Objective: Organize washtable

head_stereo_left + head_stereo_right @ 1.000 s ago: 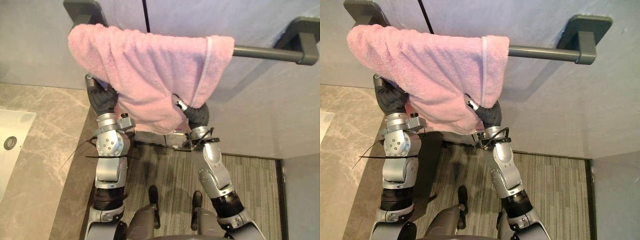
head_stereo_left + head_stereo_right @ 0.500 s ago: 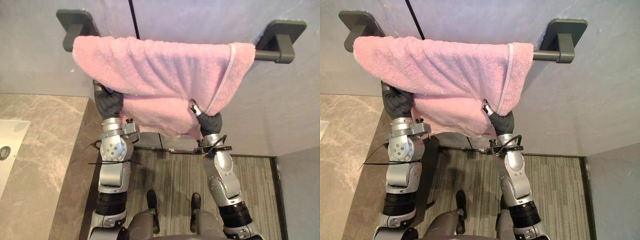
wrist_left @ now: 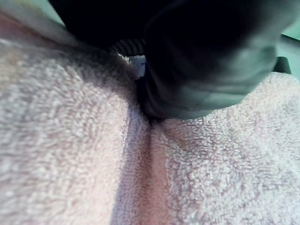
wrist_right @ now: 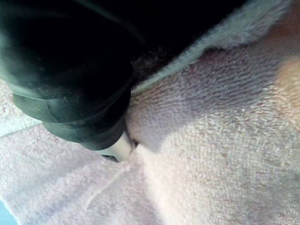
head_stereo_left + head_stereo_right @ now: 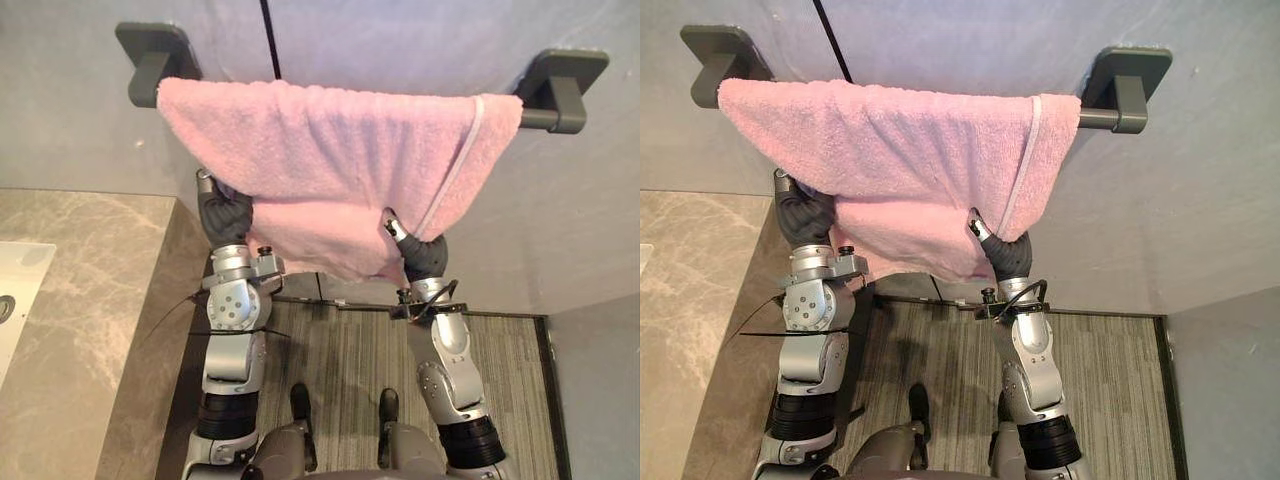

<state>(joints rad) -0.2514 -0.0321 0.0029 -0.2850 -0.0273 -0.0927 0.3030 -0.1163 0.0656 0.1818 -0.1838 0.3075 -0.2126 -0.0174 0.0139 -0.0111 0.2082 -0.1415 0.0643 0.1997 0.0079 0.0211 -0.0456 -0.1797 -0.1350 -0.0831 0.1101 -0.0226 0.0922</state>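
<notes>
Towel point(image 5: 330, 170) on rail point(image 5: 1095, 119); left robot hand point(image 5: 222, 212), right robot hand point(image 5: 425, 255) raised beneath

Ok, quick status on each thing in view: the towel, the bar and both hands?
Pink towel: draped over the bar, spread along most of it, lower edge bunched.
Towel bar: wall-mounted, covered except its right end.
Left hand: raised into the towel's lower left edge, grip hidden by cloth.
Right hand: raised into the towel's lower right edge, grip hidden by cloth.

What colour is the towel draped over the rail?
Pink towel, paler stripe near one end; clearest in the left eye view.
</notes>
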